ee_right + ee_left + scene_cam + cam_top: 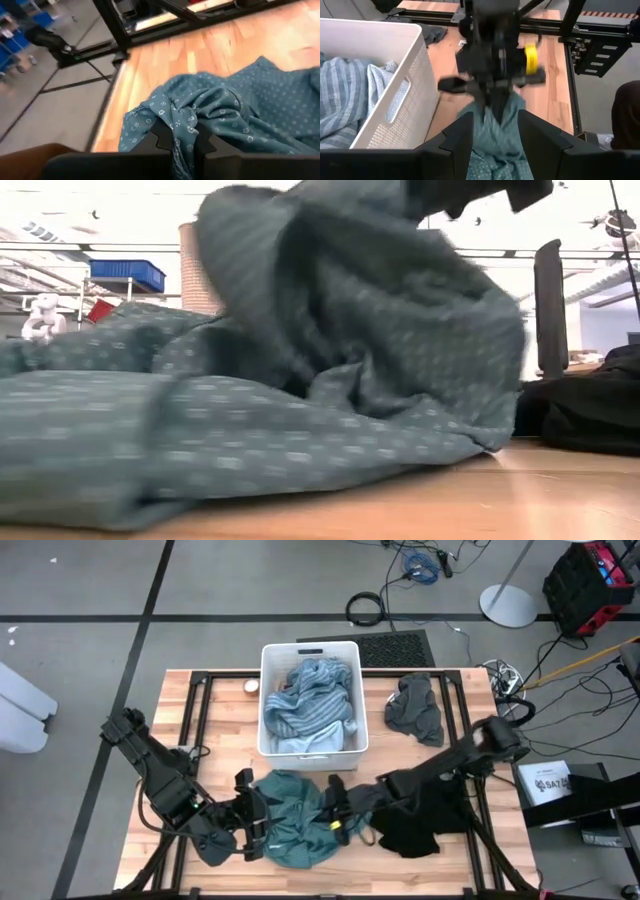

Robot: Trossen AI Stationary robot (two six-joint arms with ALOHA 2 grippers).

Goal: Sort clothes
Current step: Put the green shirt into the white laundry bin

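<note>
Reaching in from opposite sides, both arms meet over the near edge of the table, where a teal green dotted garment lies crumpled. Right arm: stretched low across the table toward the middle, its right gripper closed tight on a pinched fold of the teal cloth, which shows squeezed between the two fingers in the right wrist view. Left arm: bent at the elbow and angled inward, its left gripper at the garment's opposite edge, jaws about half apart with teal cloth lying between them; whether it grips cannot be told. Garment: long axis running across the table from one gripper to the other, the pinched part drawn up into a peak in the low view. Behind it, a white bin holds blue-grey striped and light blue pieces. A dark grey piece lies beside the bin; a black piece lies under the right arm.
</note>
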